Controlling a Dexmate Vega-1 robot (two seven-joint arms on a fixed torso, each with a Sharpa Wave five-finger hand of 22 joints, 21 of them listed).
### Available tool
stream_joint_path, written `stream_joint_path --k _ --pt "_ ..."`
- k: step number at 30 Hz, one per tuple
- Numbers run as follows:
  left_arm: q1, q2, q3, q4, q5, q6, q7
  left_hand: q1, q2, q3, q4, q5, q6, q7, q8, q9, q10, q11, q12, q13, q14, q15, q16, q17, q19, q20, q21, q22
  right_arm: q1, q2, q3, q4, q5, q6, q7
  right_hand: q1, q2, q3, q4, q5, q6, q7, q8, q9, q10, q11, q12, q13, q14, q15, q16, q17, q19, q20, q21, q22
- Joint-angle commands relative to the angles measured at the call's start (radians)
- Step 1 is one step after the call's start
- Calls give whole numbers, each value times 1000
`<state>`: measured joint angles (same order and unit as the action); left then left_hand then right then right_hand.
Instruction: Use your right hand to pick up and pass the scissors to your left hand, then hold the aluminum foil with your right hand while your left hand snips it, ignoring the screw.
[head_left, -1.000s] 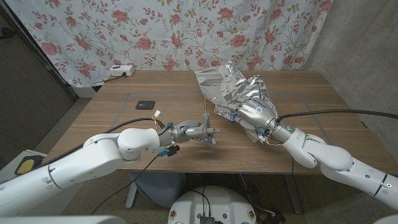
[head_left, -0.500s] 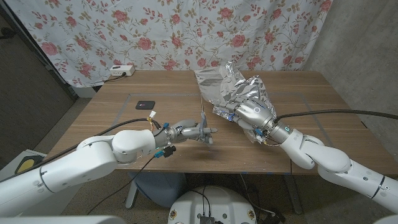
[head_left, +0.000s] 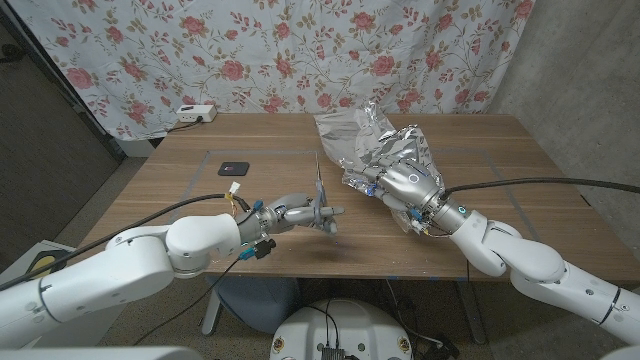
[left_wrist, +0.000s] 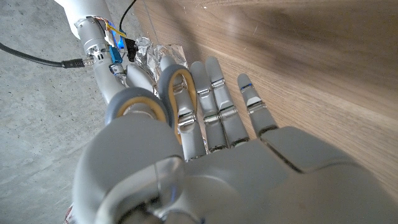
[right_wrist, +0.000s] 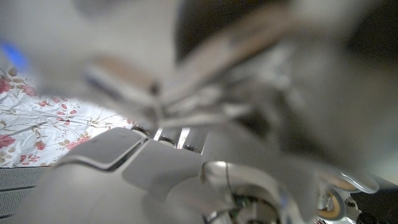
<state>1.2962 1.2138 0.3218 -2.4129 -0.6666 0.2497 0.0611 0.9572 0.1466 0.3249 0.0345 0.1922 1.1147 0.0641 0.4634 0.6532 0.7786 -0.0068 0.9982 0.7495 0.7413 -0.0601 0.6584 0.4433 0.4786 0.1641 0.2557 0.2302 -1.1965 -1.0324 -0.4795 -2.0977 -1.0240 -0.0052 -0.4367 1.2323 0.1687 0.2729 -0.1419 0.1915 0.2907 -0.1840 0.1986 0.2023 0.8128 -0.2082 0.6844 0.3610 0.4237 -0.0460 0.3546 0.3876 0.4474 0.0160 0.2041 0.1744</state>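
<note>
left hand (head_left: 305, 212) grips the scissors (head_left: 321, 192) by their grey handles, over the table's (head_left: 200, 200) near middle, blades pointing up and away from me toward the aluminum foil (head_left: 365, 140). right hand (head_left: 405, 182) rests on the crumpled foil's near edge, fingers closed over it, holding it at the table's right centre. left wrist view: my fingers (left_wrist: 214, 99) reach past the handle loops (left_wrist: 140, 109). small black object (head_left: 233, 168) lies on the table, well left of the foil.

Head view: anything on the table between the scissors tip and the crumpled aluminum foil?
No. Bare wooden table separates the grey-handled scissors from the crumpled silver aluminum foil, per head view.
</note>
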Motion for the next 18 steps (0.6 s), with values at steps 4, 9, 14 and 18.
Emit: stream_joint_path --k 4,9,14,18 --pt "155 46 -106 -11 -9 -94 50 22 34 144 -102 -5 11 3 3 0 66 -56 1 45 27 -49 6 5 -6 -2 9 1 28 17 -18 -8 -19 11 26 7 0 -2 -1 -2 -4 -3 -4 2 10 -2 5 3 10 -189 -3 5 5 -4 -1 2" --pt "193 46 -125 -6 -11 -109 47 18 35 147 -103 -5 10 4 3 3 65 -55 2 47 29 -48 7 7 -7 -2 10 1 40 37 -33 -2 -26 15 30 8 0 -3 -1 -2 -5 -2 -4 2 10 -2 5 2 10 -189 -3 6 6 -3 -1 2" --pt "227 49 -153 6 0 -127 42 14 32 150 -105 -6 13 2 3 1 68 -55 2 48 30 -50 7 8 -9 -1 10 1 69 58 -56 19 -36 31 38 7 0 -4 0 -2 -2 -1 -2 2 10 -1 5 2 11 -188 -4 7 5 -2 -1 2" --pt "239 41 -161 8 -1 -123 35 11 31 152 -108 -7 15 1 2 0 70 -55 2 48 31 -51 8 10 -9 -2 11 1 72 63 -62 21 -42 29 36 8 0 -4 0 -2 -1 -2 -1 2 10 -2 6 2 11 -188 -4 8 4 -2 -1 2"
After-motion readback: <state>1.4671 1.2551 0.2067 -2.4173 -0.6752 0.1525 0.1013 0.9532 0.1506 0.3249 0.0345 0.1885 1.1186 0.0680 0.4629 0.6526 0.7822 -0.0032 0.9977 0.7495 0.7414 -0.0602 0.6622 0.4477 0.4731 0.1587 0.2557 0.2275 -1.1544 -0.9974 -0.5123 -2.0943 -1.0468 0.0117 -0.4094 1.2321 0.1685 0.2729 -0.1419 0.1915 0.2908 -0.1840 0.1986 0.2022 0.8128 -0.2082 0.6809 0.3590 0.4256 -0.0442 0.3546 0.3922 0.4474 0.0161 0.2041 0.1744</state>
